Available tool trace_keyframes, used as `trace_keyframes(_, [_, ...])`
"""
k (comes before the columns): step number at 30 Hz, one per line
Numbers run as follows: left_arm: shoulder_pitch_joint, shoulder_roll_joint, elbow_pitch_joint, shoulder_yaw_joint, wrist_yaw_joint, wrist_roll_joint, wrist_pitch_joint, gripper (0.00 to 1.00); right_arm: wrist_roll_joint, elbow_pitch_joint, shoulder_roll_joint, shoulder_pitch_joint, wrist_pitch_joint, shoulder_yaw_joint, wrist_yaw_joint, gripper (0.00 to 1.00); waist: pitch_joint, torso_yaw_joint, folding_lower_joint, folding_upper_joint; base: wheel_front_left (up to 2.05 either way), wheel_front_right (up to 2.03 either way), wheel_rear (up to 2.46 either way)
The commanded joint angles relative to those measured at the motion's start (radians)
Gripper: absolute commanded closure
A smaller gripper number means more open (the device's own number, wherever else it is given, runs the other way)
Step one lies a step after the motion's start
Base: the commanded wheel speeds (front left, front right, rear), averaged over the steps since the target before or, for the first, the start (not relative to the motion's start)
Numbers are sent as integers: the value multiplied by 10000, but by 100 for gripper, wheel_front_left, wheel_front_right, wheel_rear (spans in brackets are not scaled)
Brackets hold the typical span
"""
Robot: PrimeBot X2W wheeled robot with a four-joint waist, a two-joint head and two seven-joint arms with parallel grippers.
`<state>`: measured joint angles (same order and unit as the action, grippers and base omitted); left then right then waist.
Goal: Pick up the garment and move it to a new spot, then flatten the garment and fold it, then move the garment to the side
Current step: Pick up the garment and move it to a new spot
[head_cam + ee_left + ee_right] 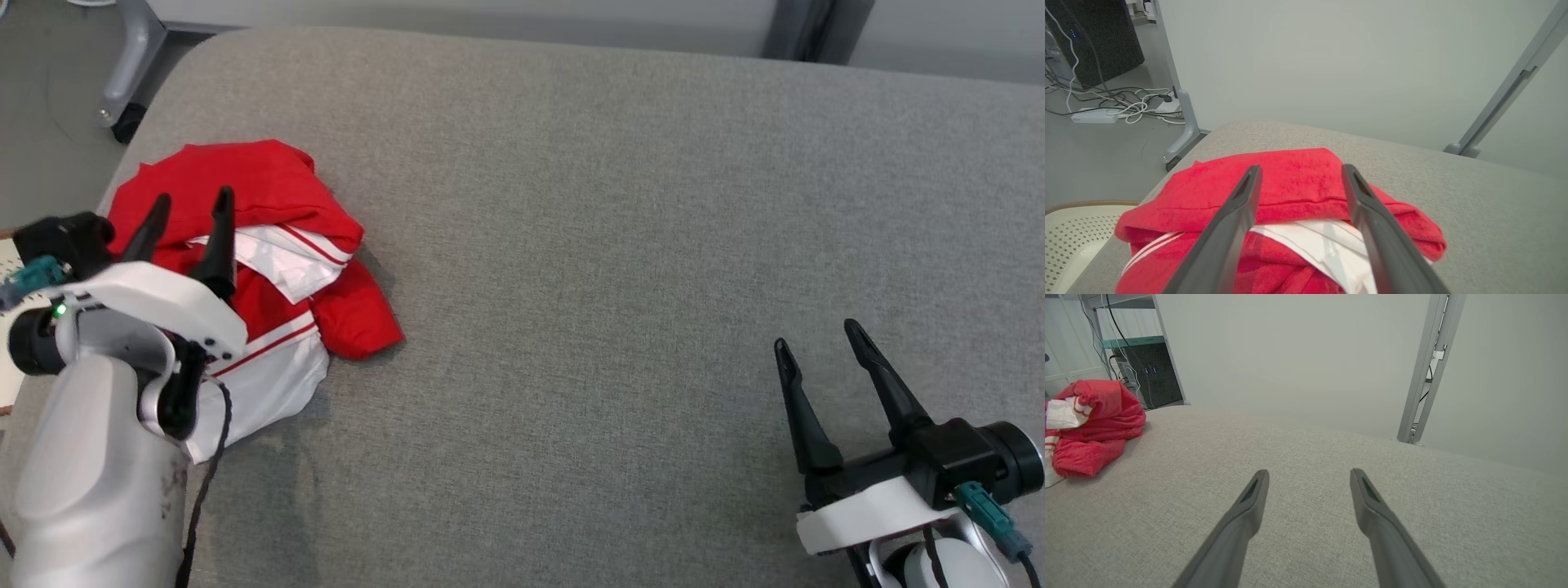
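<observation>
You're at step 1: your open left gripper (194, 196) hangs over the garment (269, 180) by the grey pad's (571, 245) left edge, so dip down and pinch; your right gripper (816, 335) is open too.

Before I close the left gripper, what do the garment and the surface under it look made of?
Garment: fuzzy red cloth, likely terry or fleece, napped texture; smoother white panels. Surface: matte grey woven upholstery, fine weave visible.

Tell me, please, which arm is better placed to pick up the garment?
Left. The left gripper hangs open over the garment; the right gripper, also open, sits far across the grey surface.
</observation>
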<state>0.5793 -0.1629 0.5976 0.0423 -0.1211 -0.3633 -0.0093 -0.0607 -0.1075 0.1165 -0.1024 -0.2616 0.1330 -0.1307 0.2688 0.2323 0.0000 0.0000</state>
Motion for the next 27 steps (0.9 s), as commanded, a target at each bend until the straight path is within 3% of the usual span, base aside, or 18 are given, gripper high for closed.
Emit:
trace_keyframes(1, [445, -172, 275, 83, 80, -56, 146, 0, -3, 22, 65, -203, -52, 87, -1, 0, 720, -404, 0, 0, 0, 0, 0])
trace_keyframes(8, [1934, -629, 2483, 51, 222, -110, 1010, 0, -106, -32, 236, -385, -53, 424, -1, 0, 1142, -1027, 0, 0, 0, 0, 0])
trace_keyframes(13, [2313, -643, 3513, -196, 160, 3, 875, 0, -139, 32, 332, -382, -53, 288, -1, 0, 1193, -1215, 0, 0, 0, 0, 0])
trace_keyframes(14, [2326, -658, 3700, -263, 144, 63, 806, 5, -150, 20, 337, -309, -53, 277, -1, 0, 1128, -1231, 0, 0, 0, 0, 0])
trace_keyframes(15, [2359, -699, 3835, -351, 123, 124, 705, 70, -146, 12, 344, -254, -53, 258, -1, 0, 1092, -1239, 0, 0, 0, 0, 0])
trace_keyframes(16, [2412, -716, 3958, -398, 116, 152, 585, 100, -154, 16, 339, -237, -53, 215, -1, 0, 1069, -1238, 0, 0, 0, 0, 0])
trace_keyframes(27, [2733, -440, 4218, -859, 14, 346, -1232, 100, -188, -78, 70, 23, -53, 29, -1, 0, 270, -795, 0, 0, 0, 0, 0])
